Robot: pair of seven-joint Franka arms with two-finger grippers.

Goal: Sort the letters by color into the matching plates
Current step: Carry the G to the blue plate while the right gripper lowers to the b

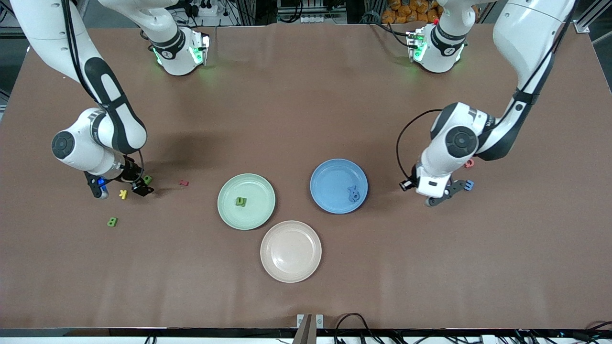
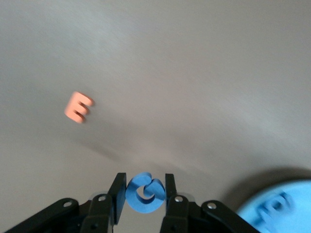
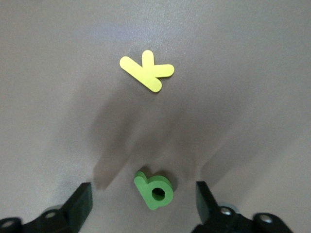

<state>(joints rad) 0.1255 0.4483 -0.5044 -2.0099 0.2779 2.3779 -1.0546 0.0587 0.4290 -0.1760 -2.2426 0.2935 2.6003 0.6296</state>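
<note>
**Gripping a blue letter while open fingers hang over a green one**

Pinched between the left gripper's (image 2: 144, 183) flat black fingers is a chunky blue curled letter (image 2: 145, 195), rounded like a G, with a soft matte, foam-like surface. In the front view this gripper sits at mid-height toward the left arm's end of the table (image 1: 306, 95), over bare brown matte tabletop. A small reddish-orange letter (image 1: 469, 163) lies just above it in the frame; the left wrist view shows a different one, a blocky orange E (image 2: 78, 107).

The right gripper (image 3: 143, 196) hangs toward the right arm's end with its fingers spread wide and holding nothing. A thick green b (image 3: 154, 191) with a round hole lies flat on the table between them. A flat yellow K (image 3: 146, 71) with rounded stroke ends lies close by. In the front view, a small red letter (image 1: 183, 182) lies between this group and the plates, and a green B (image 1: 112, 221) sits lower in the frame.

Three round, shallow, matte plates with raised rims cluster at the lower centre of the frame. The pale green plate (image 1: 224, 191) holds one green letter (image 1: 241, 201), and the blue plate (image 1: 320, 174) holds one blue letter (image 1: 353, 193). The beige-pink plate (image 1: 290, 251) sits lowest, nearly touching the green one.
</note>
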